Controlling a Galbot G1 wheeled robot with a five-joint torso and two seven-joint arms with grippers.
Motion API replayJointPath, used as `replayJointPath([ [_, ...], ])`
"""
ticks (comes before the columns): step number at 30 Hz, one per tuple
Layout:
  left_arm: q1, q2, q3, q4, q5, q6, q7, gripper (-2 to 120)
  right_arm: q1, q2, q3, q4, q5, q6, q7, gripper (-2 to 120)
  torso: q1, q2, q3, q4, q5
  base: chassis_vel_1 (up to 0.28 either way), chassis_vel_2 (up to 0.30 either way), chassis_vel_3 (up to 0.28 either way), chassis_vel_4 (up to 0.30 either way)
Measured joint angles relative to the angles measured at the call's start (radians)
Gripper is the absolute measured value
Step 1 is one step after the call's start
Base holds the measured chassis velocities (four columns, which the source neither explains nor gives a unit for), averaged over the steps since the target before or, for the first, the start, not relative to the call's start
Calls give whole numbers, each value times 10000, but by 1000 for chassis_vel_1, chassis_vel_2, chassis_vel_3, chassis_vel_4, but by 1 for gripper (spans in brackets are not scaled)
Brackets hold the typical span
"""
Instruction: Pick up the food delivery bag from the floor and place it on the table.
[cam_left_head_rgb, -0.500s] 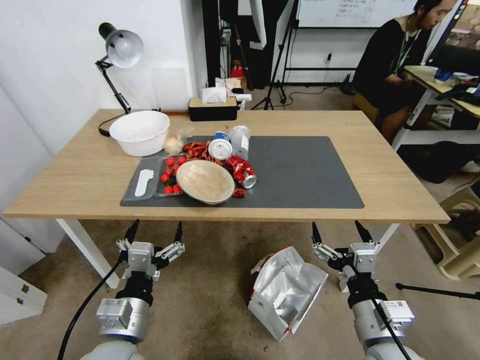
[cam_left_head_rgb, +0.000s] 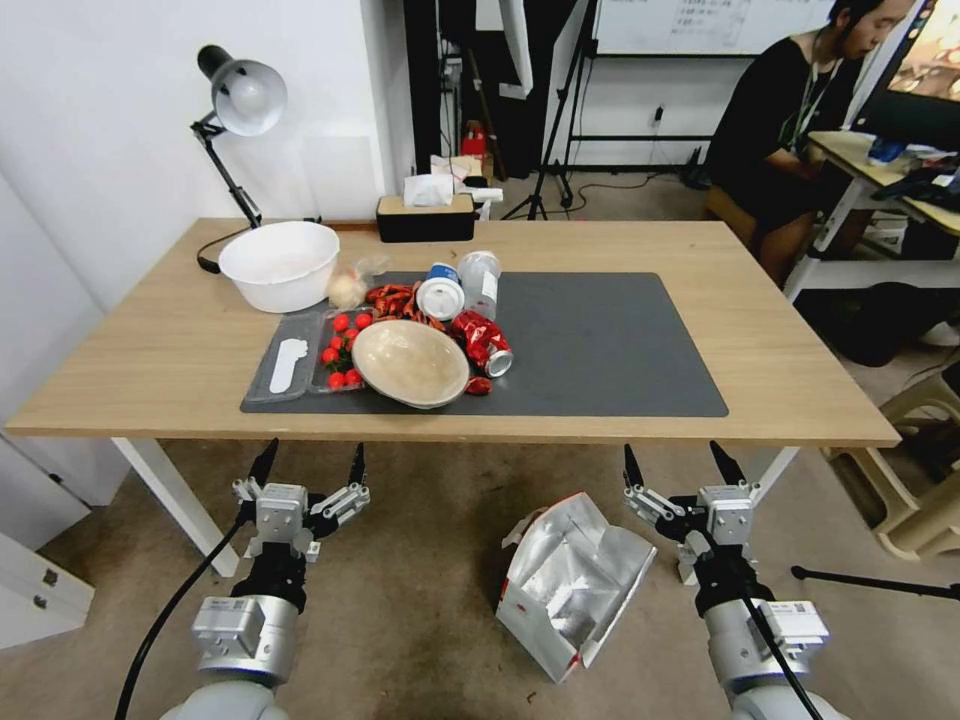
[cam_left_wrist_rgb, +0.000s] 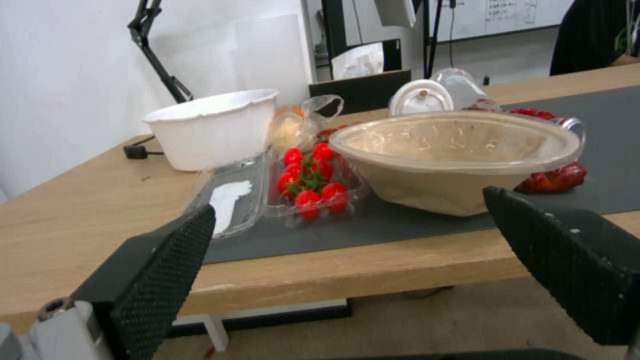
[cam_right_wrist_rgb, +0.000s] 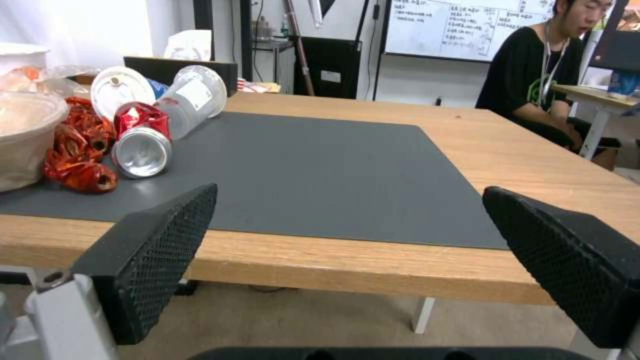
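The bag (cam_left_head_rgb: 570, 585) lies tipped on the floor (cam_left_head_rgb: 420, 600), foil lining facing up, just short of the table's (cam_left_head_rgb: 780, 330) near edge and just beside the right gripper (cam_left_head_rgb: 678, 465). That gripper hangs low before the table edge, fingers spread wide, nothing between them. The left gripper (cam_left_head_rgb: 310, 465) hangs at a like height well to the bag's left, also spread wide and empty. On the table, the left half of the grey mat (cam_left_head_rgb: 610, 340) is crowded: a tan bowl (cam_left_head_rgb: 410, 362), a clear tray of small red fruit (cam_left_head_rgb: 338, 352), a crushed red can (cam_left_head_rgb: 482, 342), cups (cam_left_head_rgb: 458, 285); a white bowl (cam_left_head_rgb: 280, 265) sits just off the mat. The mat's right half is bare. A lamp (cam_left_head_rgb: 240, 100) and a tissue box (cam_left_head_rgb: 425, 215) stand at the far edge.
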Motion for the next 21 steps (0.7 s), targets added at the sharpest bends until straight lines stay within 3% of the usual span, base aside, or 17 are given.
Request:
replayJointPath([
  [13,-78,-11,-1,-45,-218,184,0,100,69,-1,73,62,100,-194,0,100,-1,0,0,0,2,0,0,0,0],
  [17,-710,-133,-47,-644,-1739,1569,-71,100,605,-27,734,766,781,-1562,-11,100,0,-1,0,-1,1,0,0,0,0],
  [18,-710,-133,-47,-644,-1739,1569,-71,100,605,-27,734,766,781,-1562,-11,100,0,-1,0,-1,1,0,0,0,0],
  [21,-1107,-208,-88,-992,-2721,2360,-146,100,1061,-48,1291,1360,1371,-2742,-38,100,0,-1,0,-3,2,0,0,0,0],
])
